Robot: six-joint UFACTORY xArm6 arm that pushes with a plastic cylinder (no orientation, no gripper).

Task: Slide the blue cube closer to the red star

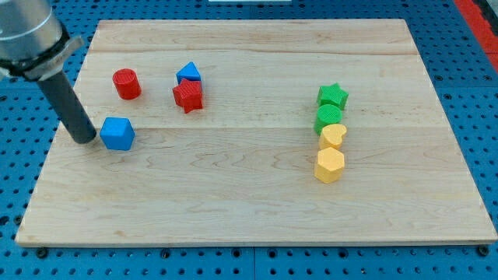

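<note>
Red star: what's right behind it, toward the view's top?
A blue triangular block sits right behind the red star, apparently touching. The star covers its lower part, so actual contact can't be confirmed. My tip is off to the view's left, beside the blue cube.

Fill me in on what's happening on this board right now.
My tip sits just to the view's left of the blue cube, placed to push it toward the red star, which lies up and to the view's right beside a blue triangular block. The cube is still well apart from the star.
</note>
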